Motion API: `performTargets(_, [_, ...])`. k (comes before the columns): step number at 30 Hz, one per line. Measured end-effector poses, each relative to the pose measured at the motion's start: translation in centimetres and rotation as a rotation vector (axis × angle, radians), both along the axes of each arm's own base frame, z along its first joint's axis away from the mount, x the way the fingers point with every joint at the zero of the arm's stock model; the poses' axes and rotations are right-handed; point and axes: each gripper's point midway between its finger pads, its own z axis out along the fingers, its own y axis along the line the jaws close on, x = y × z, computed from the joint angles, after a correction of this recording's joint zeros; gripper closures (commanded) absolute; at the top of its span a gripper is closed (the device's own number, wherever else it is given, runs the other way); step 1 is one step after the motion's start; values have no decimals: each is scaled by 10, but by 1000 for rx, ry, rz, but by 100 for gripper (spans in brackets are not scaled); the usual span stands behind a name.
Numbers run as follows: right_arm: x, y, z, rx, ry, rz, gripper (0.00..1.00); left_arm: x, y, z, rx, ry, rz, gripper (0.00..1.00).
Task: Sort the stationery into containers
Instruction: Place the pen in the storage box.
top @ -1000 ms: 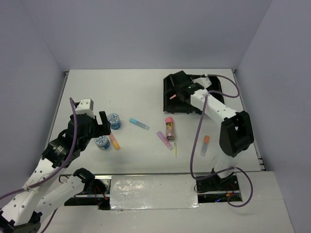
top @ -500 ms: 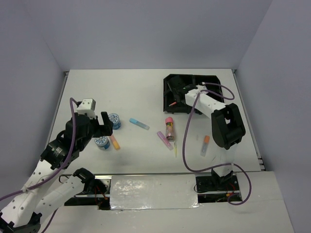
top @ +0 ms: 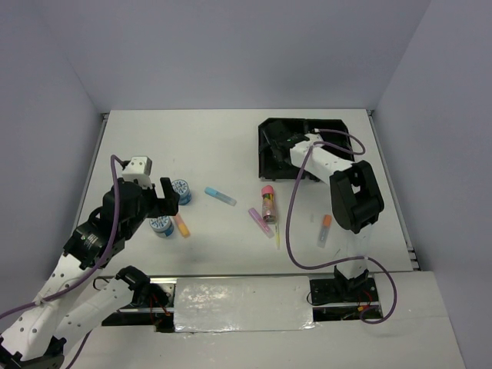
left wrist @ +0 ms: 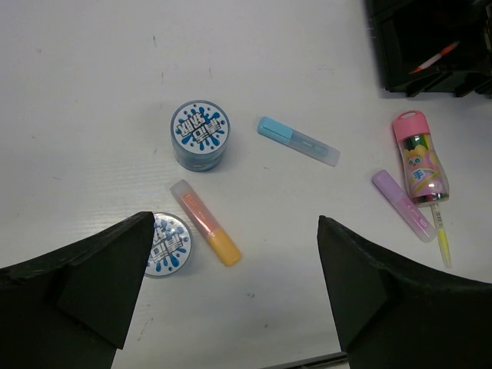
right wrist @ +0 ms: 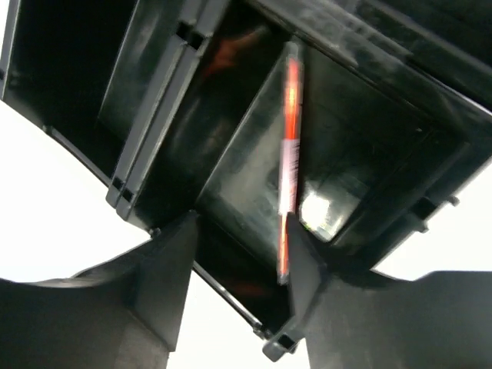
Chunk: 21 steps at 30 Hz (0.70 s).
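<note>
My right gripper (right wrist: 240, 231) stands open over the black tray (top: 323, 129), low above a near-left compartment (right wrist: 254, 177). A thin orange pen (right wrist: 289, 154) lies blurred in that compartment along the inner edge of the right finger, with no grip on it. On the table lie two blue-white lidded tubs (left wrist: 199, 134) (left wrist: 167, 242), an orange marker (left wrist: 206, 234), a blue marker (left wrist: 297, 141), a purple marker (left wrist: 403, 204), a pink-capped tube of coloured pencils and a yellow pen (left wrist: 443, 234). My left gripper (left wrist: 234, 227) hangs open and empty above the tubs.
Another orange marker (top: 325, 229) lies alone at the right, near the right arm's base. The tray sits at the far right of the table, its front edge (left wrist: 430, 86) showing in the left wrist view. Grey walls close in the table on three sides.
My right gripper went from shut on the orange pen to open, and the pen now lies in the tray. The right arm drew its elbow in. The left arm has not moved.
</note>
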Motion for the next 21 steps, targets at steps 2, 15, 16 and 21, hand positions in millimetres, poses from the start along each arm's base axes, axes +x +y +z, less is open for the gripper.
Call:
performTargets(2, [3,2,2,1,-12,17,27,0,0,0,1,0,-1,1])
performTargets(15, [-3,17,102,-72,-225,265,0,1,1,-2,8,7,7,1])
performTargets(16, [-10,20,119,-82,-265,310,1,2,1,-3,11,11,11,1])
performTargets(21, [-72,23,157,-156,-388,596,7,5,3,-9,35,32,29,1])
